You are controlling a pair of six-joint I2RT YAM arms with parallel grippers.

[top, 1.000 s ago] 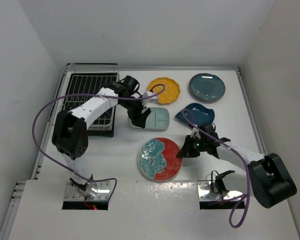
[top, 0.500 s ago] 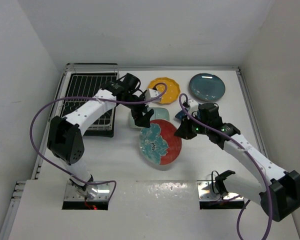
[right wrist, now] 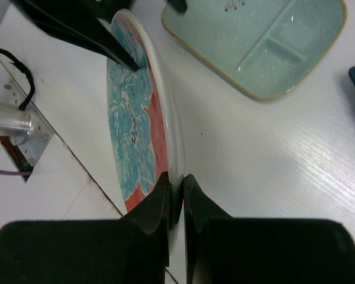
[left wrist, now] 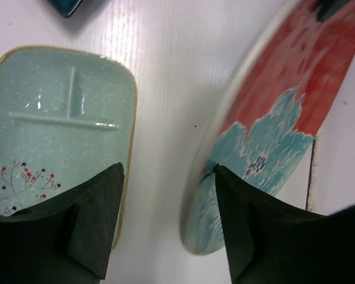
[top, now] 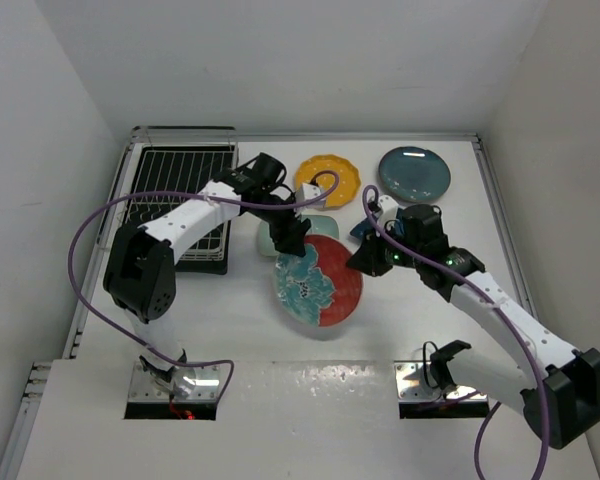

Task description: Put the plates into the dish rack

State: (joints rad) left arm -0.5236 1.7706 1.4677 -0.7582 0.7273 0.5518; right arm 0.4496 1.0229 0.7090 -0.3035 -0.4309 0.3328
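Observation:
The red-and-teal floral plate point(top: 320, 282) hangs tilted on edge above the table. My right gripper point(top: 364, 259) is shut on its right rim point(right wrist: 176, 177). My left gripper point(top: 292, 240) is open and straddles the plate's upper left rim point(left wrist: 204, 213), one finger point(left wrist: 254, 228) over the painted face, the other point(left wrist: 94, 222) outside. The pale blue divided plate point(left wrist: 59, 130) lies flat beneath it. On the table lie the yellow scalloped plate point(top: 330, 180), the dark teal round plate point(top: 414, 173) and the dark blue leaf plate point(top: 363, 229), mostly hidden by my right arm. The black wire dish rack point(top: 175, 195) stands at the far left.
White walls close in the table on the left, back and right. The left arm's purple cable point(top: 80, 260) loops out over the table's left edge beside the rack. The two arm bases point(top: 175, 385) sit at the near edge.
My right gripper lifted the floral plate off the table, tipped it on edge and carried it back. My left gripper shifted onto the plate's upper left rim.

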